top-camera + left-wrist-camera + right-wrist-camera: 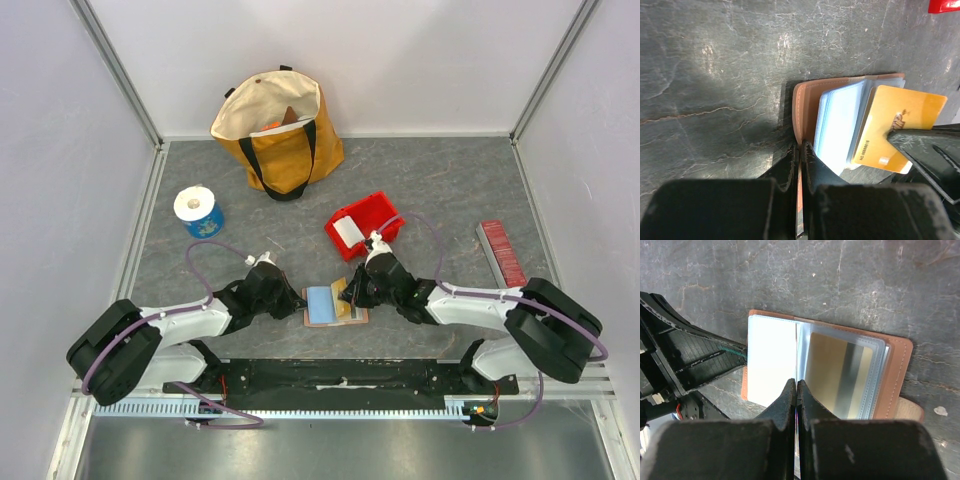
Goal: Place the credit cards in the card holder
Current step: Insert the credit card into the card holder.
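The card holder lies open on the table's near middle, pinned between the two grippers. The left gripper comes in at its 9 o'clock and the right gripper at its 2 o'clock, so both side edges are crowded. The closest neighbour is the red bin at 1 o'clock, just beyond the right wrist. The dark-red ribbed bar at 3 o'clock, the blue roll at 10 o'clock and the yellow tote bag at 11 o'clock all stand well apart from it.

In the left wrist view the left gripper is clamped on the rim of the holder's tan cover. The right gripper is pressed nearly closed on a thin edge. From the left wrist, one of the right gripper's fingers lies across the lower corner of the yellow card, which juts out past the clear sleeves at a tilt.

The holder is tan leather with stitched borders and a snap tab at its far corner. One sleeve holds a pale card, another a gold card with a silver stripe.

The table is grey and veined like slate, enclosed by white walls with aluminium posts.
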`<state>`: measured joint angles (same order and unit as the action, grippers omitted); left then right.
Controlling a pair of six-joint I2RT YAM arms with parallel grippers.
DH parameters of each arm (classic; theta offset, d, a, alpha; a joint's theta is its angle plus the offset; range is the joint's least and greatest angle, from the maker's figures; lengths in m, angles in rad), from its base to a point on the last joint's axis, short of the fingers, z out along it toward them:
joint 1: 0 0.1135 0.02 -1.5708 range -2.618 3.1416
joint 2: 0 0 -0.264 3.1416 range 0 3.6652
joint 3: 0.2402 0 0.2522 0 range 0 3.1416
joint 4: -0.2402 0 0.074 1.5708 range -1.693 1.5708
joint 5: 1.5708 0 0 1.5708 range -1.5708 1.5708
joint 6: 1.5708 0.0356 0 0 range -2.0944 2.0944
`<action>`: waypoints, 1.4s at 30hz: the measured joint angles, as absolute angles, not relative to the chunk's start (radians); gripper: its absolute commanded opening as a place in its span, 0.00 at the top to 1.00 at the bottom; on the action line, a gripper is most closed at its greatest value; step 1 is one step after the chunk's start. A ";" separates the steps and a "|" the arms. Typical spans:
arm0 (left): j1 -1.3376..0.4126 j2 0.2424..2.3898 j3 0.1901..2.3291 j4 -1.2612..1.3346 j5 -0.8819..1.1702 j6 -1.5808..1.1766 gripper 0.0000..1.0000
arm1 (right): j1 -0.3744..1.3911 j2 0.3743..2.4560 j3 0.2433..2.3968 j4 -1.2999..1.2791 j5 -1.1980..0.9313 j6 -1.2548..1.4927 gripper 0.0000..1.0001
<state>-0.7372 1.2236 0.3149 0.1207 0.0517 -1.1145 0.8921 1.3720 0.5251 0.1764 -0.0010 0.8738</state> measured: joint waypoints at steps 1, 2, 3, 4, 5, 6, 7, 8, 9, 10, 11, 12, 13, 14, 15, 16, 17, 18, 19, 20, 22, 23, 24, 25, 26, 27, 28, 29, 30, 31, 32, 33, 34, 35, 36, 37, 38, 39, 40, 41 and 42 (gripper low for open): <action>-0.737 1.223 0.315 0.120 0.052 -1.115 0.98 | 0.892 1.379 0.516 0.195 -0.012 0.882 1.00; -0.737 1.223 0.315 0.120 0.052 -1.115 0.98 | 0.891 1.389 0.504 0.222 -0.025 0.891 1.00; -0.737 1.223 0.315 0.120 0.052 -1.115 0.98 | 0.888 1.399 0.492 0.243 -0.038 0.899 1.00; -0.737 1.223 0.315 0.120 0.052 -1.115 0.98 | 0.885 1.409 0.482 0.262 -0.051 0.906 1.00; -0.737 1.223 0.315 0.120 0.052 -1.116 0.98 | 0.884 1.418 0.476 0.276 -0.057 0.910 1.00; -0.737 1.223 0.315 0.120 0.052 -1.116 0.98 | 0.882 1.428 0.471 0.290 -0.065 0.918 1.00; -0.737 1.223 0.315 0.120 0.052 -1.117 0.98 | 0.879 1.437 0.467 0.307 -0.073 0.924 1.00; -0.737 1.224 0.315 0.120 0.052 -1.118 0.98 | 0.879 1.443 0.464 0.319 -0.077 0.929 1.00; -0.737 1.224 0.315 0.121 0.052 -1.118 0.98 | 0.877 1.449 0.460 0.337 -0.082 0.935 1.00; -0.737 1.224 0.315 0.121 0.052 -1.118 0.98 | 0.876 1.456 0.457 0.352 -0.085 0.942 1.00; -0.737 1.224 0.315 0.121 0.052 -1.119 0.98 | 0.875 1.462 0.451 0.370 -0.090 0.949 1.00; -0.737 1.224 0.315 0.121 0.052 -1.121 0.98 | 0.875 1.468 0.446 0.386 -0.093 0.954 1.00; -0.737 1.224 0.315 0.121 0.052 -1.122 0.98 | 0.875 1.474 0.440 0.401 -0.095 0.963 1.00; -0.737 1.224 0.314 0.122 0.052 -1.124 0.98 | 0.874 1.480 0.433 0.418 -0.098 0.973 1.00; -0.737 1.224 0.313 0.124 0.052 -1.127 0.98 | 0.873 1.487 0.426 0.436 -0.101 0.984 1.00; -0.737 1.224 0.311 0.126 0.053 -1.129 0.98 | 0.873 1.493 0.422 0.450 -0.101 0.992 1.00; -0.737 1.224 0.310 0.129 0.053 -1.132 0.98 | 0.873 1.499 0.415 0.470 -0.101 1.000 1.00; -0.737 1.224 0.307 0.133 0.053 -1.137 0.98 | 0.873 1.505 0.407 0.491 -0.101 1.012 1.00; -0.737 1.224 0.305 0.137 0.054 -1.140 0.98 | 0.873 1.507 0.399 0.508 -0.101 1.022 1.00; -0.737 1.224 0.303 0.141 0.054 -1.142 0.98 | 0.873 1.507 0.392 0.519 -0.100 1.029 1.00; -0.737 1.224 0.297 0.151 0.054 -1.150 0.98 | 0.873 1.504 0.377 0.537 -0.096 1.044 1.00; -0.737 1.224 0.294 0.157 0.055 -1.155 0.98 | 0.873 1.499 0.370 0.540 -0.092 1.048 1.00; -0.737 1.224 0.290 0.163 0.055 -1.160 0.98 | 0.873 1.492 0.364 0.540 -0.089 1.051 1.00; -0.737 1.223 0.287 0.168 0.055 -1.163 0.98 | 0.873 1.483 0.357 0.538 -0.082 1.053 1.00; -0.737 1.223 0.287 0.171 0.056 -1.165 0.98 | 0.873 1.470 0.350 0.534 -0.073 1.055 1.00; -0.737 1.223 0.286 0.172 0.056 -1.167 0.98 | 0.873 1.457 0.344 0.528 -0.067 1.055 1.00; -0.737 1.223 0.285 0.175 0.056 -1.168 0.98 | 0.871 1.445 0.337 0.522 -0.062 1.055 1.00; -0.737 1.223 0.283 0.176 0.056 -1.170 0.98 | 0.870 1.436 0.332 0.517 -0.057 1.055 1.00; -0.737 1.223 0.282 0.178 0.056 -1.171 0.98 | 0.867 1.425 0.327 0.512 -0.052 1.054 1.00; -0.737 1.223 0.282 0.179 0.056 -1.171 0.98 | 0.865 1.422 0.326 0.508 -0.049 1.055 1.00; -0.737 1.223 0.281 0.181 0.056 -1.171 0.98 | 0.863 1.421 0.326 0.507 -0.047 1.054 1.00; -0.737 1.223 0.281 0.181 0.057 -1.171 0.98 | 0.863 1.422 0.326 0.508 -0.047 1.054 1.00; -0.737 1.223 0.281 0.181 0.057 -1.171 0.98 | 0.862 1.424 0.326 0.509 -0.048 1.054 1.00; -0.737 1.223 0.281 0.181 0.057 -1.171 0.98 | 0.862 1.428 0.326 0.513 -0.049 1.054 1.00; -0.737 1.224 0.281 0.181 0.057 -1.171 0.98 | 0.861 1.437 0.326 0.522 -0.051 1.054 1.00; -0.737 1.224 0.281 0.182 0.057 -1.171 0.98 | 0.861 1.448 0.326 0.533 -0.055 1.055 1.00; -0.737 1.224 0.281 0.182 0.057 -1.171 0.98 | 0.861 1.458 0.327 0.545 -0.060 1.055 1.00; -0.737 1.224 0.281 0.182 0.058 -1.171 0.98 | 0.859 1.471 0.329 0.560 -0.068 1.055 1.00; -0.737 1.224 0.281 0.182 0.058 -1.171 0.98 | 0.858 1.487 0.334 0.576 -0.076 1.055 1.00; -0.737 1.224 0.281 0.182 0.058 -1.171 0.98 | 0.858 1.500 0.338 0.588 -0.083 1.055 1.00; -0.737 1.224 0.281 0.182 0.058 -1.171 0.98 | 0.857 1.514 0.342 0.600 -0.090 1.055 1.00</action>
<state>-0.7372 1.2243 0.2810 0.1822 0.0578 -1.1713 0.8570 1.5135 0.3420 0.6003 -0.0902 1.0550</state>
